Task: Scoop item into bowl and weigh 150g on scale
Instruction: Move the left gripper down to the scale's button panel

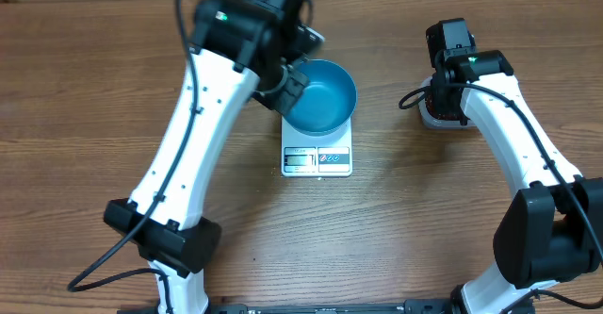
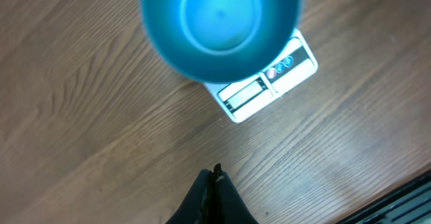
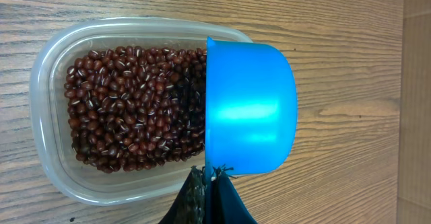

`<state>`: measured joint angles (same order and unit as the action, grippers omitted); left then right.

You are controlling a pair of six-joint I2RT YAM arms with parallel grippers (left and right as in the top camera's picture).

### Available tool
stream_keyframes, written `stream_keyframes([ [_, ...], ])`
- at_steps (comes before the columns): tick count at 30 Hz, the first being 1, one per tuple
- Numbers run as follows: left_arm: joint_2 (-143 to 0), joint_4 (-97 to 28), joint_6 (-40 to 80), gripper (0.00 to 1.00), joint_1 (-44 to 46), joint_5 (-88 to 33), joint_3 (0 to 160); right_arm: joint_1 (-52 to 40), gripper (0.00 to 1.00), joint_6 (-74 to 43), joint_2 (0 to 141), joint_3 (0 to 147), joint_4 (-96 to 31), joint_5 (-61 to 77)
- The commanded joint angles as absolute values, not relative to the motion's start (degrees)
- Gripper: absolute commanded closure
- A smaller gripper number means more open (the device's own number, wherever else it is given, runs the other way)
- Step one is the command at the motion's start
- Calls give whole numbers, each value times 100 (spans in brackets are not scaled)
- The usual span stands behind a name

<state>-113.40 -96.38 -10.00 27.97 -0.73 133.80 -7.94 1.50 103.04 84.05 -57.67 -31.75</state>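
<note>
My right jaws pinch the scoop [image 3: 249, 106], its mouth turned to nine o'clock toward the beans [image 3: 128, 106] in the tub [image 3: 47, 83]. I'd dig shallow, then lift level. My left jaws are pressed together, empty, near the bowl [image 1: 320, 95] on the scale [image 1: 317, 159].

overhead: straight down, far | left wrist: down, nearer, shares bowl [image 2: 219, 22] and scale [image 2: 259, 93] | right wrist: down, close on beans [image 3: 128, 103]

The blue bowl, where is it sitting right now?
In the overhead view the bowl sits on the white scale near mid-frame, covering its back part. The left arm is close on its left side.
</note>
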Motion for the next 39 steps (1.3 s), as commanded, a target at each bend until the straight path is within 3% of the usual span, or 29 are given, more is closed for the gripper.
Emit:
stream_keyframes([
  [1, -11220, -9581, -1223, 96, 2978, 156, 13203, -768, 96, 163, 10289, 8545, -5730, -3203],
  [15, -11063, -8552, -375, 95, 3203, 191, 10936, -768, 96, 161, 10289, 8545, -5730, -3201],
  [26, -9336, -6928, -344, 96, 3586, 209, 8621, -768, 96, 158, 10289, 8545, -5728, -3197],
  [32, -8420, -5684, -1446, 96, 3660, 95, 7347, -768, 96, 158, 10289, 8545, -5704, -3181],
  [39, -8676, -4185, -2235, 96, 3745, 89, 6423, -768, 96, 163, 10289, 8545, -5553, -3111],
])
